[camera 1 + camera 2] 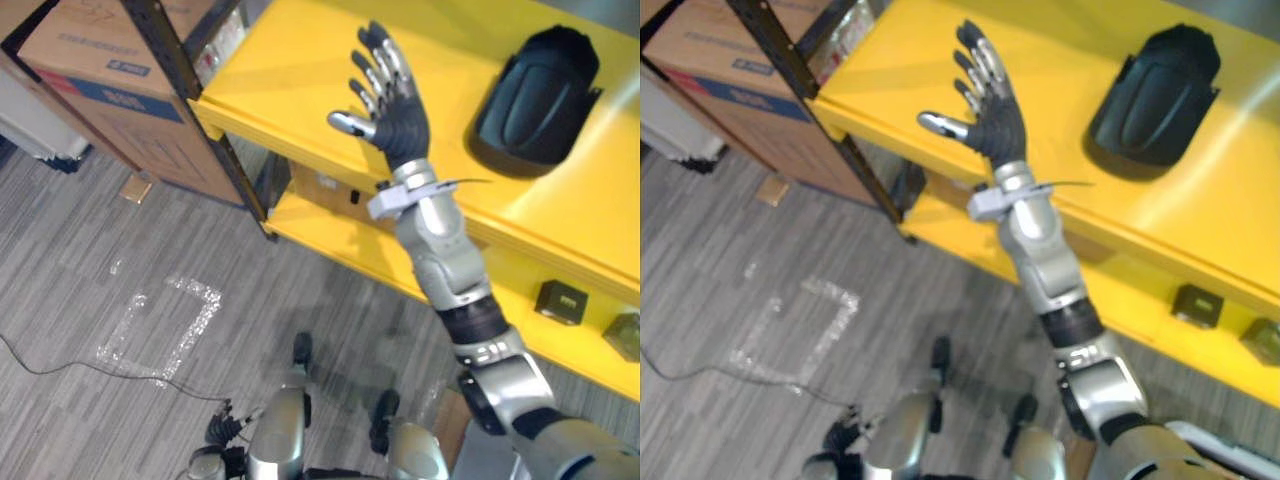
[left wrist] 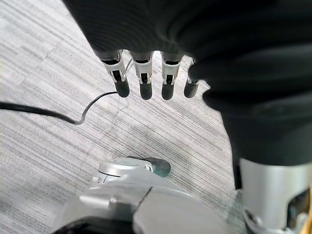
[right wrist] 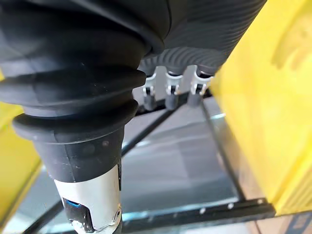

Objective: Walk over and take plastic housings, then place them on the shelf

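Near the top centre of the eye views, the right hand (image 1: 397,115) is held up with fingers spread and empty, over the bright yellow shelf board (image 1: 280,70). Towards the upper right, the rounded black plastic housing (image 1: 535,100) lies on that board, apart from the hand. Over the grey striped carpet floor (image 2: 44,146), the left hand (image 2: 141,80) hangs relaxed and empty.

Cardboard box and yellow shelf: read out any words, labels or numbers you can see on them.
Brown cardboard box: white label on its blue stripe, print too blurred to read.
Small dark box on the lower board of the yellow shelf: pale label, too small to read.
Black plastic housing: no print visible.
Nothing here is legible.
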